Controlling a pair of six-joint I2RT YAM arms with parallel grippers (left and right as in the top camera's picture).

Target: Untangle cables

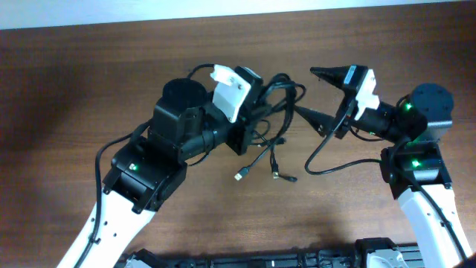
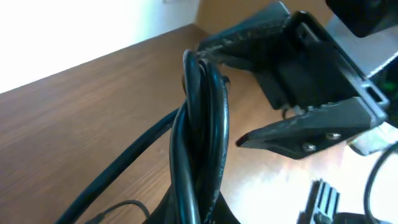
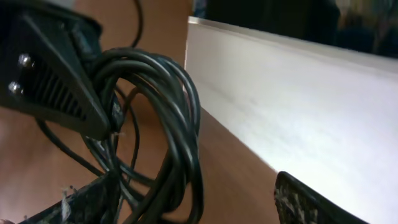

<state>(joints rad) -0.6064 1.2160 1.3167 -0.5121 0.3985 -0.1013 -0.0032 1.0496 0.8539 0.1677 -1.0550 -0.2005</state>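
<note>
The cables (image 1: pixel 277 95) are a looped bundle of thin black cords above the table's middle. Loose plug ends (image 1: pixel 242 176) trail toward the front. My left gripper (image 1: pixel 249 112) is shut on the bundle. In the left wrist view the twisted cords (image 2: pixel 199 124) rise out of its jaws (image 2: pixel 200 211). My right gripper (image 1: pixel 311 93) is open, with the bundle's right edge at its fingertips. In the right wrist view the loop (image 3: pixel 174 112) hangs between its spread fingers (image 3: pixel 193 208), close to the left one. The left gripper's finger (image 3: pixel 56 81) shows beside it.
A thin black wire (image 1: pixel 327 162) curls in the air by the right arm. The wooden table (image 1: pixel 74 89) ends at a white wall (image 3: pixel 280 93) along the back. A dark rail (image 1: pixel 260 260) runs along the front edge.
</note>
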